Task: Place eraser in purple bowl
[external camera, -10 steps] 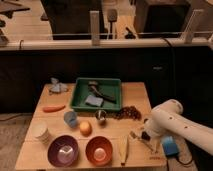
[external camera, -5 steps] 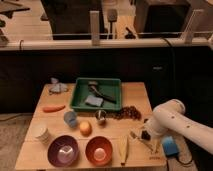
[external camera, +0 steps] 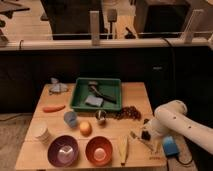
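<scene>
A pale wooden desk (external camera: 135,95) with a flat, bare-grained top stands before a dark wall and a glass-fronted ledge, with dim floor at its sides. The smooth white arm (external camera: 176,122) comes in from the right. Its gripper (external camera: 144,135) hangs low over the desk's front right part, jaws spread wide. The eraser (external camera: 99,91), 1 matte dark oblong, lies on the desk at the front right, right under the open gripper. The purple bowl (external camera: 63,150), round with a glossy, paler inside, sits at the front left, just beside 1 orange-brown bowl (external camera: 98,149).
</scene>
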Motion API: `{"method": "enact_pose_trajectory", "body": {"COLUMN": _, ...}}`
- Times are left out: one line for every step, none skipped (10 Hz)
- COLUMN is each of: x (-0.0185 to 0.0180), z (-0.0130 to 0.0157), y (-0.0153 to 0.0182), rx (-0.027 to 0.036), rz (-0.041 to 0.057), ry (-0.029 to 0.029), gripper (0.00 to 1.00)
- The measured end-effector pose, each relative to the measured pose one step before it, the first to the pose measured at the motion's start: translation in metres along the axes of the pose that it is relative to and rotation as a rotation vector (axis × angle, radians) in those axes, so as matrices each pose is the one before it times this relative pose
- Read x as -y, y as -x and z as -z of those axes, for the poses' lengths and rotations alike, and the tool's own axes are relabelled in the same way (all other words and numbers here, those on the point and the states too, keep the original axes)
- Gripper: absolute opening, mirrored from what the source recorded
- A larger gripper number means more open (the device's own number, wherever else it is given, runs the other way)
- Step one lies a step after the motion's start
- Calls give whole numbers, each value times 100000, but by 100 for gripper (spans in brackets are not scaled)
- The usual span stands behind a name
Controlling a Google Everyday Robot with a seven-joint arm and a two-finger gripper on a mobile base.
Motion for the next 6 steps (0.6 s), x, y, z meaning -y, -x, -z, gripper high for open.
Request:
{"method": "enact_pose_trajectory", "body": {"x": -152, "z": -180, "y": -15, "rx": 17, "rz": -425, "ry": 160, "gripper": 80}}
{"method": "enact_pose_trajectory", "body": {"x": -158, "z": -82, "y": -5, "rx": 118, "rz": -429, "ry": 130, "gripper": 80}}
{"method": "enact_pose_trajectory", "body": {"x": 97, "z": 21, "y": -44, "rx": 242, "rz": -915, "ry": -150, "gripper": 80}}
{"method": "enact_pose_trajectory", "body": {"x": 209, "z": 77, "y": 34, "rx": 195, "rz": -543, "ry": -215, "gripper": 80}}
{"method": "enact_pose_trajectory", "body": {"x": 7, "z": 73, "y": -75, "rx": 91, "rz": -729, "ry": -139, "gripper": 80}}
{"method": "enact_pose_trajectory", "body": {"x": -344, "z": -101, "y": 0, "rx": -14, "rz": -906, "ry": 409, "gripper": 80}}
